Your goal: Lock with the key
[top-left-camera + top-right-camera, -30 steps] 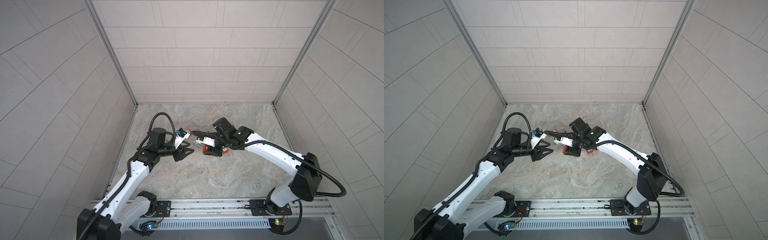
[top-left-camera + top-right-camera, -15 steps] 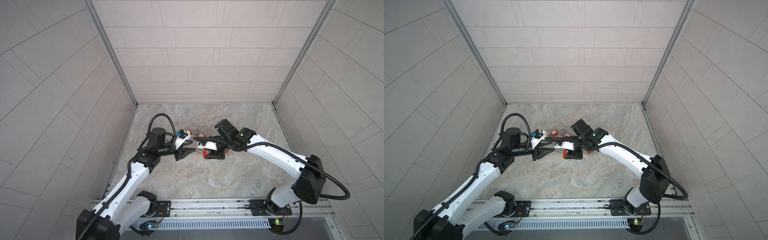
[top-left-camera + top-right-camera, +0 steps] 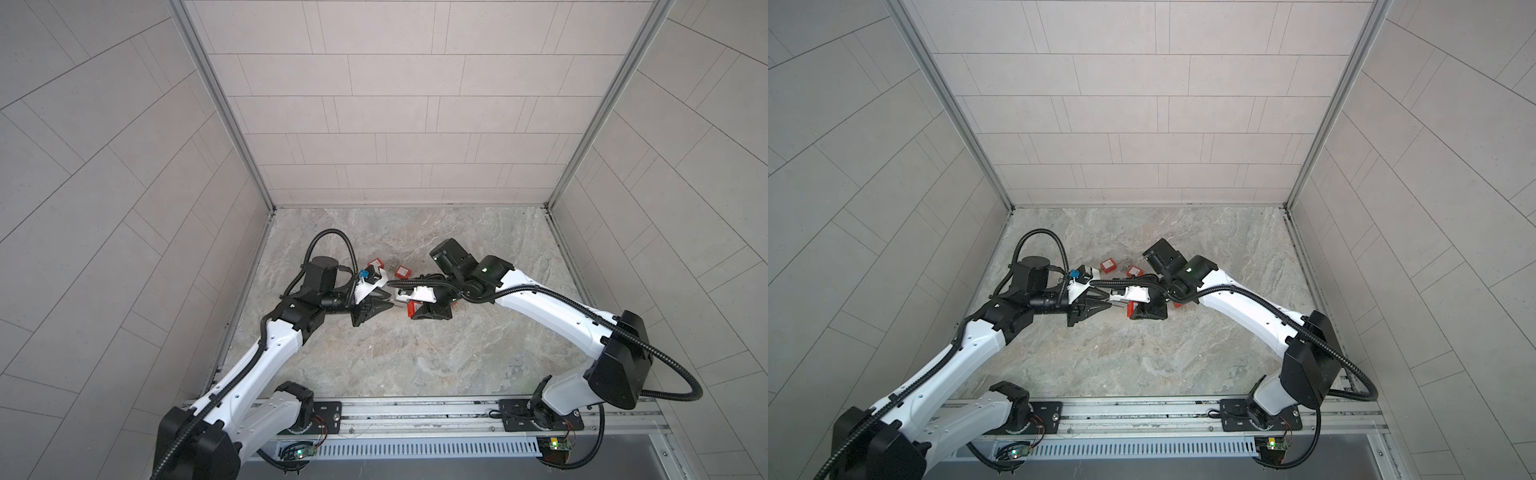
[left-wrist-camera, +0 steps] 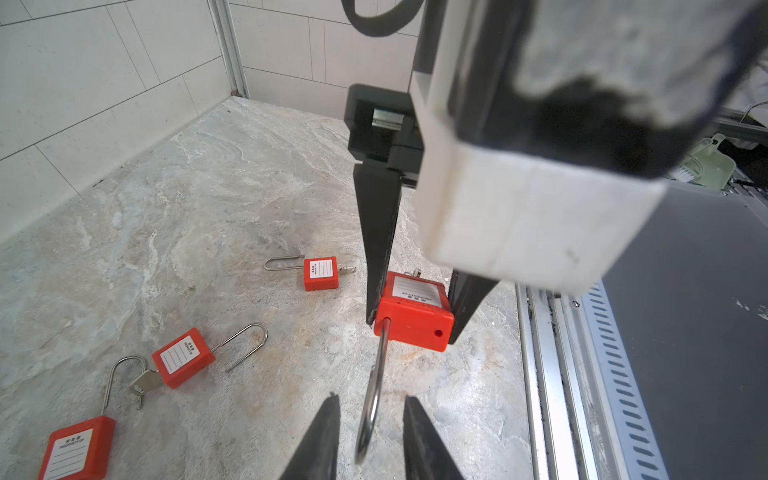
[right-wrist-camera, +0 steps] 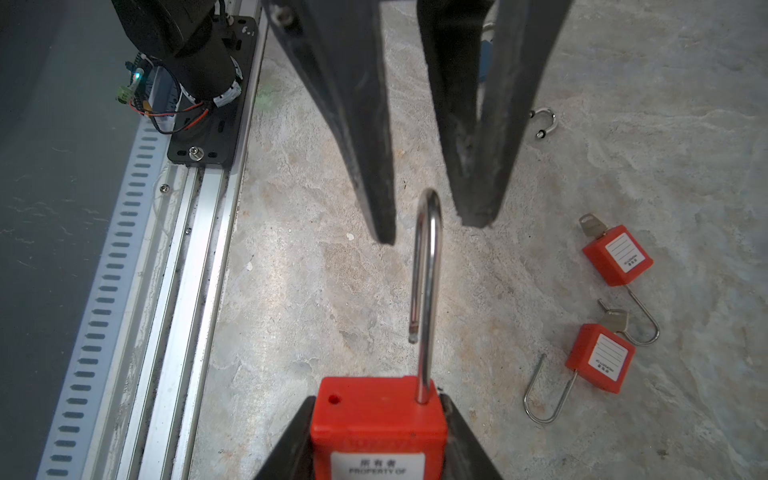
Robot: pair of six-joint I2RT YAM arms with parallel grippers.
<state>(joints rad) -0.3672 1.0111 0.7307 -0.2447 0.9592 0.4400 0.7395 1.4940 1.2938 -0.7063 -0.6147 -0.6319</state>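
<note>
A red padlock point(image 5: 376, 415) with a white label is clamped by its body in my right gripper point(image 5: 376, 399), which is shut on it just above the stone floor. Its steel shackle point(image 5: 426, 270) is open, the free end out of its hole, and points at my left gripper point(image 4: 370, 398). The left jaws stand a little apart on either side of the shackle's bend point(image 4: 374, 390), with a gap on each side. A silver key stub point(image 4: 413, 273) shows at the far end of the held padlock point(image 4: 413, 320). In both top views the two grippers point(image 3: 388, 305) point(image 3: 1109, 306) meet mid-floor.
Three more red padlocks lie on the floor with open shackles point(image 4: 321, 273) point(image 4: 180, 358) point(image 4: 77, 451), two with silver keys point(image 4: 347, 270) point(image 4: 145, 380). The aluminium rail point(image 5: 187, 249) runs along the front edge. Tiled walls close in the left, back and right.
My left gripper has moved in toward the right one and narrowed its jaws around the shackle's bend. The right gripper shifted slightly forward with the padlock still in it.
</note>
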